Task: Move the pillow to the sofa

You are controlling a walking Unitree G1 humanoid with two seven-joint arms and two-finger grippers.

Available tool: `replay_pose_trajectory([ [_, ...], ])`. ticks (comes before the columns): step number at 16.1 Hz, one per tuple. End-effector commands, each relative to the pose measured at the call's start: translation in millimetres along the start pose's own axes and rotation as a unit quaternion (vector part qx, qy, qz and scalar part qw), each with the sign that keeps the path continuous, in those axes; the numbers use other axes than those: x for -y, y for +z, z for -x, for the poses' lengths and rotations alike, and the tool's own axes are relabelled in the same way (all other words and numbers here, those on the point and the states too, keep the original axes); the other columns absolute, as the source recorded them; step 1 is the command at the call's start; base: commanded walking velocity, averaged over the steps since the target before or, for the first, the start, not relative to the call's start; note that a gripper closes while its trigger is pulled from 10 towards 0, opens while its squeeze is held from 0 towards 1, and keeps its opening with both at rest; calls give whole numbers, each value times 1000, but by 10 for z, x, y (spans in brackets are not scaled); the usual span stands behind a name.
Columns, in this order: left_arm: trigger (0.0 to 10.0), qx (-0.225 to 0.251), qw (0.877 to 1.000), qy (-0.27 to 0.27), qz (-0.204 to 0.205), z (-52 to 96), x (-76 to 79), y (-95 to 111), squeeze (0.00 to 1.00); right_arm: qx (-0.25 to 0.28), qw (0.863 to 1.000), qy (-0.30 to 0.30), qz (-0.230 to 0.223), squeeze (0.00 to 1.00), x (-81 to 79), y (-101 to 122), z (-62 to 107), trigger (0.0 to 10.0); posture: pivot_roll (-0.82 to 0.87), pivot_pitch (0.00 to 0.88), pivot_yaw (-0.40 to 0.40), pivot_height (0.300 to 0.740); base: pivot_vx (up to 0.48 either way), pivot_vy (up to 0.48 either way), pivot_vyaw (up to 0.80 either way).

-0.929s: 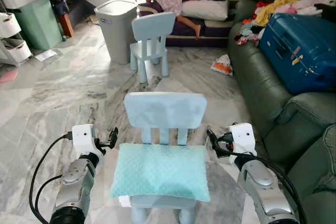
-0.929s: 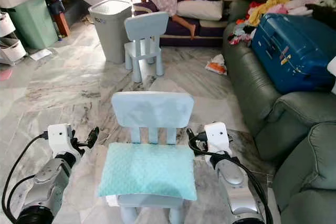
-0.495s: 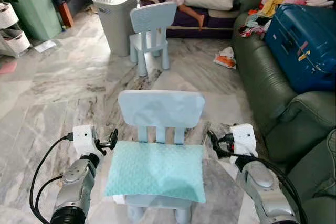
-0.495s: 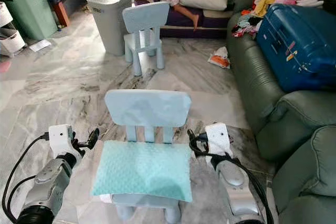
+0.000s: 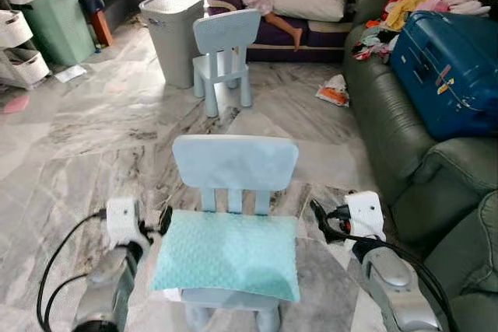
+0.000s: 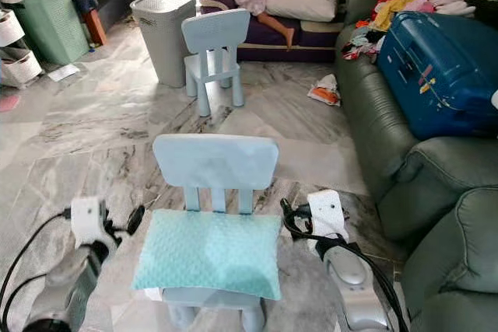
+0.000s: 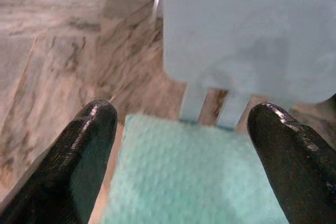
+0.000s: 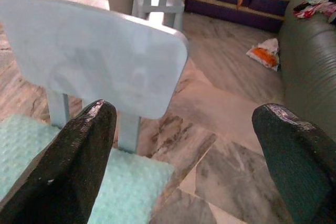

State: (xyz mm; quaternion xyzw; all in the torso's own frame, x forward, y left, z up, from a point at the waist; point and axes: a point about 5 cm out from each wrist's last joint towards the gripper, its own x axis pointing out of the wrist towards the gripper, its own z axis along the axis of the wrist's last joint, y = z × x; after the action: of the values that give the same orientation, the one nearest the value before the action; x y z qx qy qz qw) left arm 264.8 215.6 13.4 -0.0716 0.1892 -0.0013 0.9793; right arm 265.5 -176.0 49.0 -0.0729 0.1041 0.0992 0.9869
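Pillow [image 5: 227, 253], mint green and dimpled, lies flat on the seat of a small pale blue chair [image 5: 234, 165], reaching from the backrest slats to the seat's front edge and hanging a little over it; the left gripper [image 5: 164, 219] sits just beside the pillow's left edge, fingers spread wide and grasping nothing; the right gripper [image 5: 318, 217] waits near the pillow's right edge, apart from it, fingers likewise parted and empty; in the left wrist view the pillow lies between the two black fingers [image 7: 84, 156]. Green sofa [image 5: 405, 153] runs along the right, bearing a blue suitcase [image 5: 447, 68]; a second blue chair [image 5: 226, 52] and a grey bin [image 5: 173, 33] stand farther off on the marble floor [image 5: 93, 138].
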Motion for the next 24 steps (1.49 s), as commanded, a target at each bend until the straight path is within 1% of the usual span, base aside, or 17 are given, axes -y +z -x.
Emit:
replay_pose_trajectory([
  [1, 10000, -8, 1000, 2, -12, 20, -40, -13, 0, 9, 1000, 0, -7, 0, -3, 51, 3, 10000, -107, 0, 21, 740, 0, 0, 0],
  [5, 10000, -17, 1000, -2, -20, 76, -64, -60, 0, 6, 1000, 4, -11, 0, -55, 39, 33, 10000, -99, 0, 25, 740, 0, 0, 0],
  [10, 10000, -32, 999, -12, -33, 154, -62, -142, 0, -5, 1000, 2, -15, 0, -56, -10, 94, 10000, -101, 0, 34, 740, 0, 0, 0],
  [13, 10000, -32, 999, -14, -35, 157, -48, -130, 0, -13, 1000, 3, -17, 0, -75, -45, 131, 10000, -103, 0, 34, 740, 0, 0, 0],
  [24, 10000, -31, 999, -17, -35, 146, 15, -123, 0, -19, 1000, 2, -16, 0, -35, -28, 128, 10000, -111, 0, 25, 740, 0, 0, 0],
])
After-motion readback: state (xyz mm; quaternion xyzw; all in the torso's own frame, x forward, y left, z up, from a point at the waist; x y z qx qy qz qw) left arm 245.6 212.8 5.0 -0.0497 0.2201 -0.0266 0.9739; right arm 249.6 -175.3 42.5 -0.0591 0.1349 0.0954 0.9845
